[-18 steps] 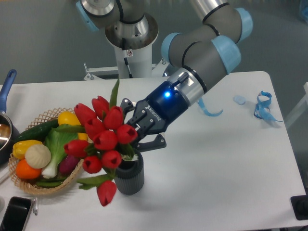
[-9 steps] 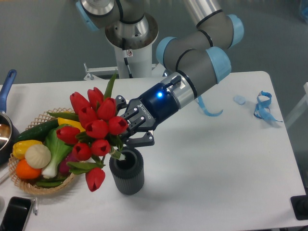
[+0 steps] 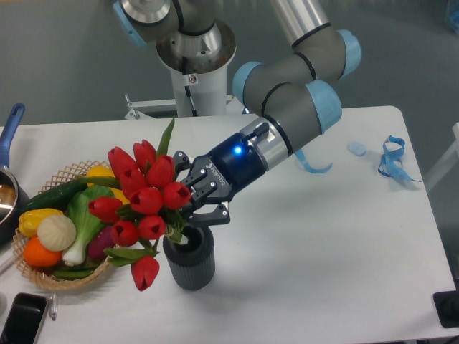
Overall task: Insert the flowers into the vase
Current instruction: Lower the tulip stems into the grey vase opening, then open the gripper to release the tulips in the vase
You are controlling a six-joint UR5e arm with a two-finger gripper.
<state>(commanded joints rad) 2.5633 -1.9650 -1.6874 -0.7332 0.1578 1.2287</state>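
The black two-finger pincer is closed on the stems of the bunch of red tulip buds with long green leaves, gripping low on the bundle right above the mouth of the small dark grey ribbed cylindrical vase, which stands upright on the white bench just beside the woven wicker basket of toy vegetables. The bunch leans out to the camera's left, heads spread over the basket and one bud hanging low beside the vase wall; whether the stem ends are already inside the opening is hidden behind the leaves and fingers. To finish this step well, I would judge that the stems need to be tipped closer to upright and centred over the dark opening before going down, since a slanted entry could catch the rim and tip the light cup. Release should wait until the stems are deep enough that the top-heavy heads cannot lever the bunch out. The buds look smooth, plastic-like and stiff, the leaves flat and flexible; the vase's ribbed side looks matte, and the bench top is smooth, so the cup may slide if pushed sideways.
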